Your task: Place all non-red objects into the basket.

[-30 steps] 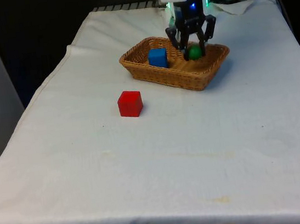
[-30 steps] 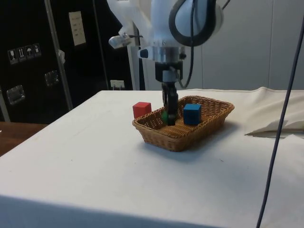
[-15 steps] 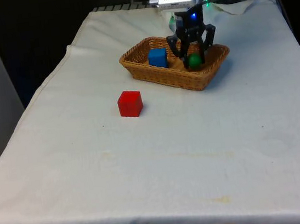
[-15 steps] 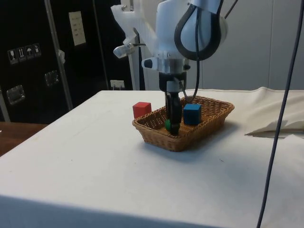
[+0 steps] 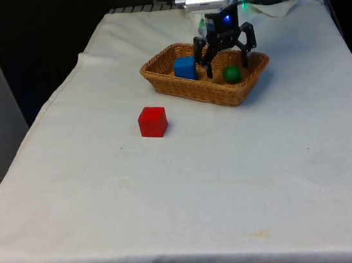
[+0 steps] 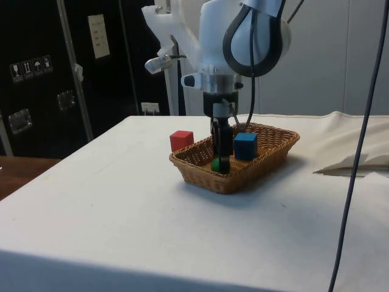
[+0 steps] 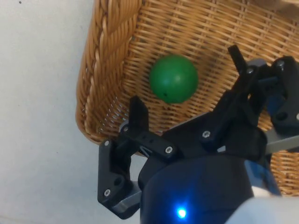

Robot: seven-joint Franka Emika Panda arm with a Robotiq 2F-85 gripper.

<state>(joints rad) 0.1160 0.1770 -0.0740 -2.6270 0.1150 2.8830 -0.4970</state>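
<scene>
A green ball (image 5: 231, 74) (image 6: 215, 164) (image 7: 174, 78) lies loose on the floor of the wicker basket (image 5: 223, 96) (image 6: 232, 180) (image 7: 105, 70), close to its end wall. My gripper (image 5: 227, 66) (image 6: 222, 159) (image 7: 186, 79) hangs open right above the ball, one finger on each side and neither touching it. A blue cube (image 5: 185, 68) (image 6: 245, 146) also sits in the basket, towards the front view's left of the ball. On the cloth outside the basket rests a red cube (image 5: 152, 121) (image 6: 182, 140), nearer the camera in the front view.
A crumpled fold of white cloth (image 5: 279, 6) (image 6: 355, 162) lies beyond the basket at the table's far end. A cable (image 6: 358, 146) hangs down in the side view. The table's edge on the front view's left drops off beside the red cube.
The gripper came down into the basket with the green ball, then its fingers spread and let the ball go. The ball now rests on the basket floor.
</scene>
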